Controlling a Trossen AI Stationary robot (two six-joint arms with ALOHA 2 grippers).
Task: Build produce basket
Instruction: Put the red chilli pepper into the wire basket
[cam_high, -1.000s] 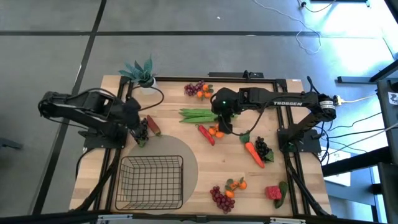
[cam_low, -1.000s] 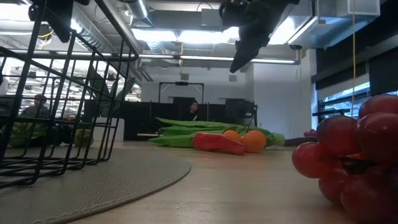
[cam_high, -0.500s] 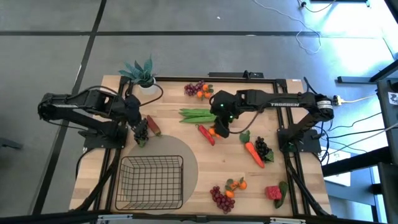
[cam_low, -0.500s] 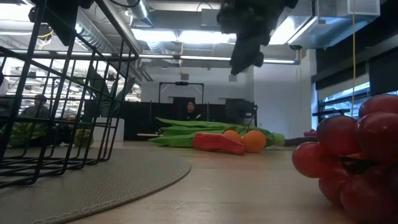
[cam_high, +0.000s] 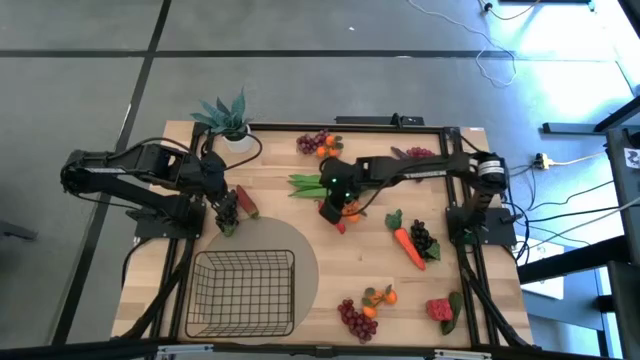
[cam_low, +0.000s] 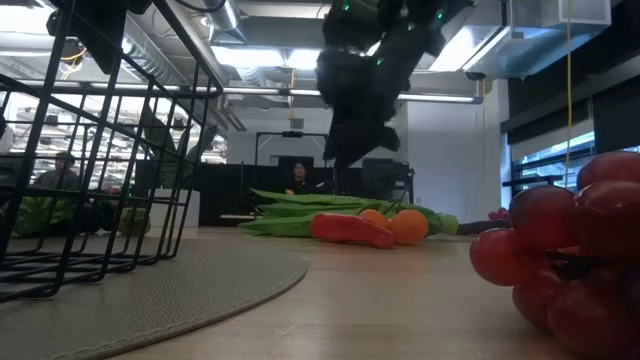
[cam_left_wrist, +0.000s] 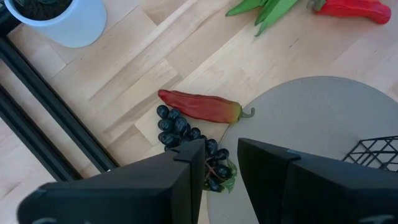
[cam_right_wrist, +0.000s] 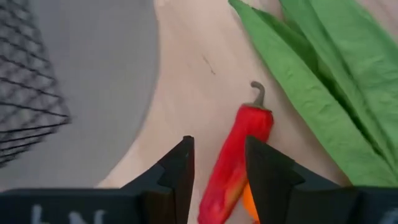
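The dark wire basket (cam_high: 243, 290) stands on the grey round mat (cam_high: 290, 245) at the table's near left. My right gripper (cam_right_wrist: 217, 158) is open above the middle of the table, its fingers either side of a red pepper (cam_right_wrist: 239, 146) that lies beside tangerines (cam_high: 350, 210) and the green bean pods (cam_high: 315, 183). The low view shows this gripper (cam_low: 345, 150) clear above the pepper (cam_low: 350, 228). My left gripper (cam_left_wrist: 221, 165) is open over a dark grape bunch (cam_left_wrist: 183, 132), which lies at the mat's far-left rim next to another red pepper (cam_left_wrist: 199, 106). My left gripper's open fingers (cam_left_wrist: 186, 162) are held well above the dark grape bunch's end (cam_left_wrist: 214, 168). They do not touch it.
A potted teal-leaved plant (cam_high: 228, 118) stands at the far left corner. Purple grapes with tangerines (cam_high: 318, 143) lie at the far edge. A carrot (cam_high: 408, 245) and dark grapes (cam_high: 423, 238) lie at the right, and more grapes (cam_high: 355, 318) and a strawberry (cam_high: 440, 308) lie near the front edge.
My right gripper has moved toward the table's left and near edge and come down, from beside the tangerines to above the red pepper. Nothing on the table has moved.
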